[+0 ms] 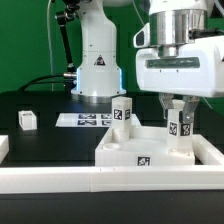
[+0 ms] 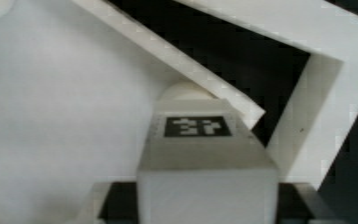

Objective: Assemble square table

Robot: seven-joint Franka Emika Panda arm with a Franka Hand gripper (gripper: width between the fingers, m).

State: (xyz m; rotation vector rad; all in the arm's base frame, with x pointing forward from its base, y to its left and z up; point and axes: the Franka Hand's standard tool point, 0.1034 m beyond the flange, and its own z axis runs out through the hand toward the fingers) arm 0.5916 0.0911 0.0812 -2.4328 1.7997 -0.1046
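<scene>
The hand (image 1: 177, 112) was seen closed on the gripped leg (image 1: 178, 126), with a dark finger on each side of its top. This leg was held upright at the corner of the square slab (image 1: 150, 148) nearer the exterior view's right. Whether it was fully seated could not be told.

A second leg (image 1: 122, 113) stood upright on the slab's far corner, toward the exterior view's left and apart from the hand. A black-and-white tag (image 1: 143, 160) was seen on the slab's front wall.

The slab lay on the black bench (image 1: 45, 140), pushed against the long white border rail (image 1: 100, 183) that ran along the front. A loose leg (image 1: 27, 120) lay on the bench well off to the exterior view's left. Another white piece (image 1: 3, 148) was cut off by that edge.

The marker board (image 1: 88, 120) lay flat behind the slab, with the robot base (image 1: 98, 62) behind it.

In the wrist view the gripped leg (image 2: 202, 170) filled the middle, with its tag facing the camera. The slab's flat white surface (image 2: 51, 110) was beside it, and white raised edges crossed diagonally behind. Nothing was seen between the two upright legs.
</scene>
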